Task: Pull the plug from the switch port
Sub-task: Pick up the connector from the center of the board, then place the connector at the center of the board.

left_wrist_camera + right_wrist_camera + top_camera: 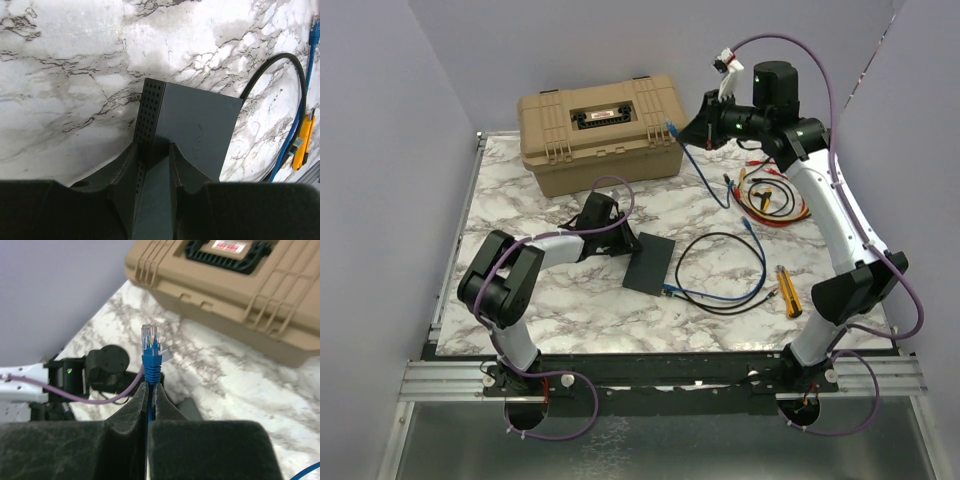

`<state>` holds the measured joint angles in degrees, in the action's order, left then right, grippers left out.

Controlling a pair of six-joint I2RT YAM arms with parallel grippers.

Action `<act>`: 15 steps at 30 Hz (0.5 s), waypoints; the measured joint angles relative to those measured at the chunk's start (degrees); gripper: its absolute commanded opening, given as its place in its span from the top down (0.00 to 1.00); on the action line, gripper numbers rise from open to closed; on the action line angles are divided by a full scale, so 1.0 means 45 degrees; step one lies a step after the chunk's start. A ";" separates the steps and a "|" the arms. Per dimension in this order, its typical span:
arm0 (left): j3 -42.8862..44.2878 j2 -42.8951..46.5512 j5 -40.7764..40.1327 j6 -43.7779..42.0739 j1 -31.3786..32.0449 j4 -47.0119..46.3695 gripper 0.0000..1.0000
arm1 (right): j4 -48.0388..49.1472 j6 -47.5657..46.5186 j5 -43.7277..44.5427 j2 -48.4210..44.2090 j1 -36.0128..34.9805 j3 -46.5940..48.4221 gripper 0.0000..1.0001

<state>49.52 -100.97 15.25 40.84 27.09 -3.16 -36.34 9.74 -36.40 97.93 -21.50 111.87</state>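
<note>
The switch (650,262) is a thin black box lying flat on the marble table. My left gripper (612,238) is shut on its left edge. In the left wrist view the fingers (177,160) clamp the switch (200,120) beside its perforated side. My right gripper (692,128) is raised high at the back, shut on a blue cable just below its plug (671,126). The right wrist view shows the clear-tipped blue plug (151,345) sticking up free above the closed right gripper (150,386), away from the switch.
A tan toolbox (600,130) stands at the back. A black cable loop (720,270) lies right of the switch, one end near its corner. A bundle of red and yellow wires (770,195) and a yellow utility knife (787,292) lie at the right.
</note>
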 measured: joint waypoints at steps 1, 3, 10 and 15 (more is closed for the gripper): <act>0.0024 -0.0019 0.0000 0.0000 -0.0005 0.0000 1.00 | -0.0131 -0.0087 0.0223 0.0117 0.0058 0.0350 1.00; 0.0073 -0.0053 0.0005 -0.0024 -0.0010 0.0005 1.00 | -0.0350 -0.0253 0.0758 0.0408 0.0204 0.1064 1.00; 0.0199 -0.0185 0.0034 -0.0117 -0.0024 -0.0029 1.00 | -0.1122 -0.0661 0.2064 0.1569 0.1574 0.2832 1.00; 0.0243 -0.0228 0.0044 -0.0185 -0.0029 -0.0053 1.00 | -0.1574 -0.0588 0.2540 0.2108 0.3351 0.2846 1.00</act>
<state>50.61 -102.00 15.44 40.01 26.96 -3.40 -43.42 7.09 -24.97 107.42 -6.42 124.68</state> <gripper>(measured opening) 0.285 0.007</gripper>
